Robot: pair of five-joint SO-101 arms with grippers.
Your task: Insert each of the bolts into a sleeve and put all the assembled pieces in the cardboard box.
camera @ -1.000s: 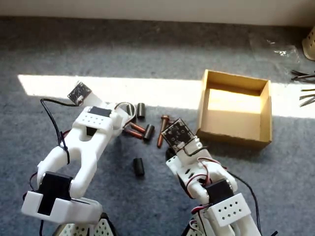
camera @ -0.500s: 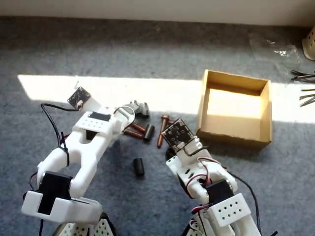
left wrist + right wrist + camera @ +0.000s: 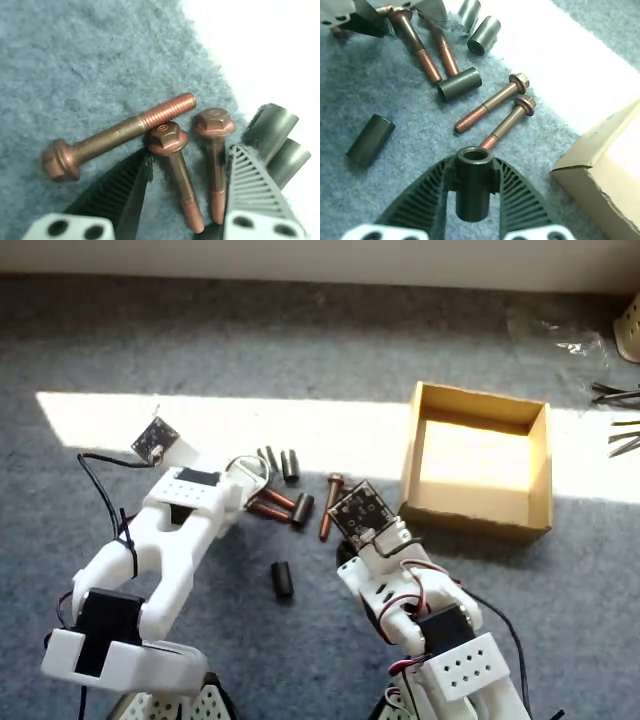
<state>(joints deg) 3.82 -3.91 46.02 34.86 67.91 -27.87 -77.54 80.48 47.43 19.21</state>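
Dark and stiff, one sleeve (image 3: 475,197) stands upright, pinched in the right gripper (image 3: 474,167) with its hole facing up. It looks smooth, so a firm squeeze round the middle seems best.

At nine o'clock from that gripper, a loose sleeve (image 3: 282,579) lies on the carpet (image 3: 300,340).

At eleven o'clock, the left gripper (image 3: 190,160) is spread wide, with two copper bolts (image 3: 175,170) lying between its fingers. A third bolt (image 3: 120,132) lies across their heads. The bolts are hard metal, likely heavy for their size, and round, so they could roll or slip. I would grab one round its smooth middle, not the bumpy thread.

At two o'clock sits the cardboard box (image 3: 476,508).

The carpet is grey-blue and fuzzy, so things should stay put. A bright strip of sun (image 3: 100,415) crosses it, and a pale wall (image 3: 300,255) runs along the far edge.
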